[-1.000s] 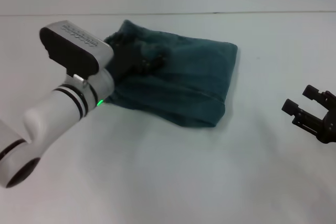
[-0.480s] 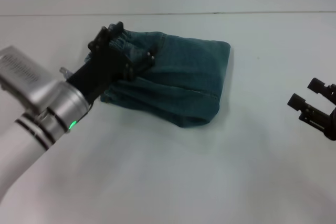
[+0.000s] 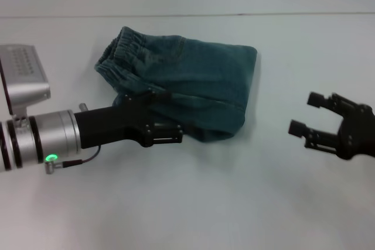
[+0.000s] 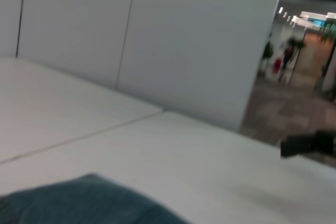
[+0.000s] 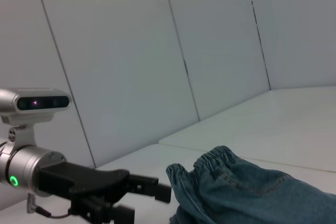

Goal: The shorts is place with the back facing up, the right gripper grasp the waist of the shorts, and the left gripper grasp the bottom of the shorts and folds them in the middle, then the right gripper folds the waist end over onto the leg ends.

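The blue-green denim shorts [image 3: 199,89] lie folded in a compact bundle at the table's middle. Their ruffled waist [image 3: 120,48] is at the far left end; I cannot make out the leg ends. My left gripper [image 3: 169,117] points right, low over the bundle's near edge. Its fingers are open and hold nothing. My right gripper [image 3: 304,113] hovers open to the right, a clear gap away from the cloth. The right wrist view shows the waist [image 5: 206,162], the shorts [image 5: 262,195] and the left gripper [image 5: 149,190]. A corner of the shorts [image 4: 89,200] shows in the left wrist view.
The white table [image 3: 193,203] runs on past a seam line [image 3: 234,14], with a pale wall behind. The left arm's silver wrist and perforated box [image 3: 23,77] sit at the near left. Beyond the table, the left wrist view shows a lit hallway [image 4: 299,77].
My left gripper has let go of the waist end and drawn back toward me, swinging level. The waist now lies uncovered. My right gripper has come a little inward toward the shorts.
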`<state>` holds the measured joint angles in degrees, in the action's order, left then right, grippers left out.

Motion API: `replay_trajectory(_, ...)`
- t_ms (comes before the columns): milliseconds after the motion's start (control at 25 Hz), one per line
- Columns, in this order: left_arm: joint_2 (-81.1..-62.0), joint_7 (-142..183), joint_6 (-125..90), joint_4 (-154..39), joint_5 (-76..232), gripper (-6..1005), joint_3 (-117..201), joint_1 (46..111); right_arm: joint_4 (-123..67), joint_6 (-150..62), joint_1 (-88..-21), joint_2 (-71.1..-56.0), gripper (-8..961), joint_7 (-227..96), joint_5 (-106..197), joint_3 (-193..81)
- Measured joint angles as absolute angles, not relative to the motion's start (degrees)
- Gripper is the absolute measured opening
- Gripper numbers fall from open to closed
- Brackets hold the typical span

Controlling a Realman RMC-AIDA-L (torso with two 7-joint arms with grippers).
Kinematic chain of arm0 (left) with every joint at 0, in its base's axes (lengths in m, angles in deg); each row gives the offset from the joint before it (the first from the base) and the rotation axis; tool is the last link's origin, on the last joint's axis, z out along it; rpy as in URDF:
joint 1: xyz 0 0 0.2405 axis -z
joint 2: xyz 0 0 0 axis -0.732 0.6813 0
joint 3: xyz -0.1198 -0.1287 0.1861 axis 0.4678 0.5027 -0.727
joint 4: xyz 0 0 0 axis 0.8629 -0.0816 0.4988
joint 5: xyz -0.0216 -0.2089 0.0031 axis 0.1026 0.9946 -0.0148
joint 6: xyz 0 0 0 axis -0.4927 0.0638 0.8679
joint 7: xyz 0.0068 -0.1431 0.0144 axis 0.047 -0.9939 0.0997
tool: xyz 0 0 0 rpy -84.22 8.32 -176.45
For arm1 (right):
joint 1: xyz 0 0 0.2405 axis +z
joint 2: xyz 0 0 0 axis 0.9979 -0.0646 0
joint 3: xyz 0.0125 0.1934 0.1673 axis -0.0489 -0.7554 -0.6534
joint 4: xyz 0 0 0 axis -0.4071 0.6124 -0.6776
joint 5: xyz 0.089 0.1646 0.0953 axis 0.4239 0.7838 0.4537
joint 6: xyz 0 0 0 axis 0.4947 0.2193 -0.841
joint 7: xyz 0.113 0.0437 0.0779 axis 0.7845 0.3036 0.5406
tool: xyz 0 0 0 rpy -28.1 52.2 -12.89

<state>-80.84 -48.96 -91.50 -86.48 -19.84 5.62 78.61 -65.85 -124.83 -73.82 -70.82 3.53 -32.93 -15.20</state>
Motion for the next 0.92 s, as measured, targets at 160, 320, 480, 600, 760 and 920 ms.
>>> replay_trajectory(160, -80.72, -54.9, -89.3, -92.0, -20.0, 943, 1.6, 76.3, -68.3, -121.5, -71.9, -70.99, 937, 7.6, -33.7, -12.6)
replay_trajectory(320, -80.69, -55.7, -88.7, -93.0, -20.0, 945, 1.7, 74.8, -70.5, -116.4, -70.6, -71.03, 940, 10.3, -33.7, -6.7)
replay_trajectory(480, -80.93, -55.8, -88.2, -93.1, -19.8, 945, 2.4, 73.4, -71.2, -113.9, -70.0, -71.04, 940, 11.2, -33.6, -3.8)
replay_trajectory(600, -81.0, -55.7, -88.8, -93.1, -19.4, 944, 3.9, 72.4, -71.5, -113.7, -69.8, -70.98, 940, 11.6, -33.5, -3.7)
replay_trajectory(760, -81.0, -55.5, -89.3, -93.0, -19.4, 944, 4.5, 71.9, -72.1, -113.7, -69.5, -70.86, 940, 12.8, -33.4, -3.9)
replay_trajectory(920, -81.06, -55.5, -89.0, -92.8, -19.3, 944, 4.6, 71.6, -72.2, -113.6, -69.1, -70.86, 940, 13.1, -33.4, -4.0)
